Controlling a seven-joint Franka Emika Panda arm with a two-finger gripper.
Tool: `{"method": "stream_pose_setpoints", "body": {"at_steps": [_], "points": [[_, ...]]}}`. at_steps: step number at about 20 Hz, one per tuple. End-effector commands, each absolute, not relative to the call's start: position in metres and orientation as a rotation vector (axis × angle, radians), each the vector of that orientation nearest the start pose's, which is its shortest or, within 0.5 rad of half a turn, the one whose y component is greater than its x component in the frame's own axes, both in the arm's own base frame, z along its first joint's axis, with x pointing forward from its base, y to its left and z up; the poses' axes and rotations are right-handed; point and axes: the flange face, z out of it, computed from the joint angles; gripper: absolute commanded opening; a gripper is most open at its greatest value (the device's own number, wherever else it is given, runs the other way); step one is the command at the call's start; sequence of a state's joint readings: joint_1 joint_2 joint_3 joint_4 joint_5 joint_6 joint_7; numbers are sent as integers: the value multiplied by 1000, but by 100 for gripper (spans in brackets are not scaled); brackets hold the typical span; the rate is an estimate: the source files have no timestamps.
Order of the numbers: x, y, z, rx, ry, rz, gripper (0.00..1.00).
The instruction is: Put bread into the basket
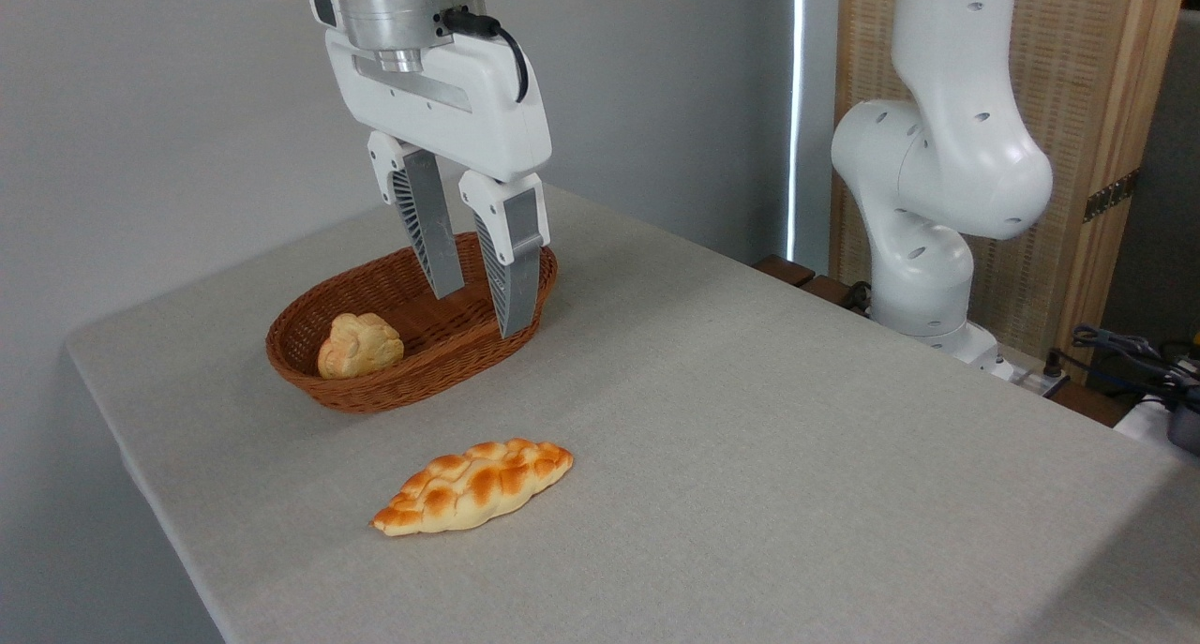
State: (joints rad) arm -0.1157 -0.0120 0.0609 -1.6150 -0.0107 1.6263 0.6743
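The braided golden-yellow bread (474,486) lies flat on the grey table, nearer the front edge than the basket. Behind it stands the oval reddish-brown wicker basket (412,330), with a small round pale bun (359,345) in its left part. My gripper (482,312) hangs above the basket's right half, fingers pointing down, open and holding nothing. It is well clear of the bread, up and behind it.
The grey table (750,419) has its left edge close to the basket and its front edge near the bread. The arm's white base (937,185) stands at the back right, beside a wooden screen and some cables.
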Motion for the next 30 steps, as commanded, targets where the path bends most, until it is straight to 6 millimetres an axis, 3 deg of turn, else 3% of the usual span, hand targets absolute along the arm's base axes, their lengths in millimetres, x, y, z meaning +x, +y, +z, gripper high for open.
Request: {"method": "stream_pose_setpoints", "body": {"at_steps": [1, 10, 13, 16, 22, 24, 30], "points": [[551, -29, 616, -2936, 1145, -15, 100], [548, -31, 617, -2931, 1156, -18, 100], [542, -33, 607, -2929, 1168, -4, 100], [548, -36, 600, -2914, 1168, -77, 100], [550, -45, 539, -2891, 1193, -71, 100], [550, -61, 512, -2870, 1228, -94, 100], [552, -77, 451, -2841, 1274, -128, 100]]}}
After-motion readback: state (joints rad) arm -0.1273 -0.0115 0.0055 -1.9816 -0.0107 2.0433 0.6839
